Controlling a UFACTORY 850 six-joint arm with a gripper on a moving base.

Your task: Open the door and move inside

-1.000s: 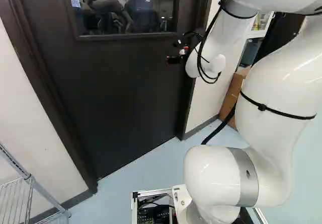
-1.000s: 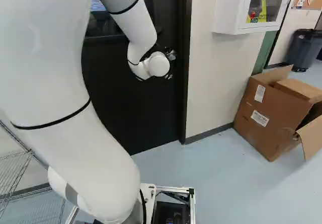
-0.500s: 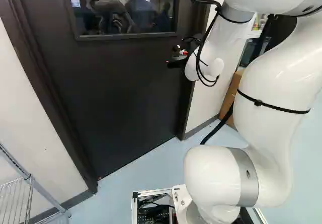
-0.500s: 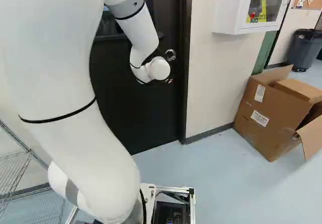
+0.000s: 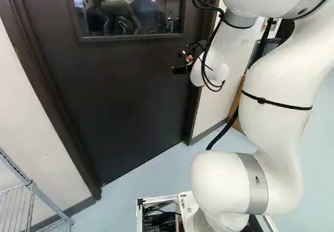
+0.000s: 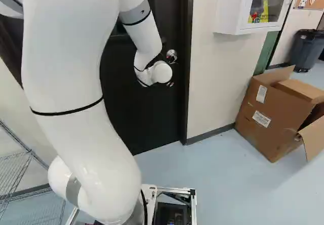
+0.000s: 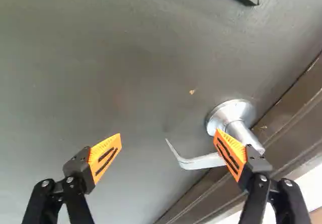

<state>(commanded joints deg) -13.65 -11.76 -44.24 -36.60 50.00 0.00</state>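
You have both opening and entering ahead: the door (image 5: 120, 96), left of centre in the left base view, is shut. Your jaws stand wide apart, gripping nothing; the handle (image 7: 201, 162) lies just beyond them, ungrasped.

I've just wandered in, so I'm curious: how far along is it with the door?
Done: the open gripper is at the lever handle. In progress: apparently lining up; nothing is gripped. Left: working the handle, opening the door, which is shut, and going inside.
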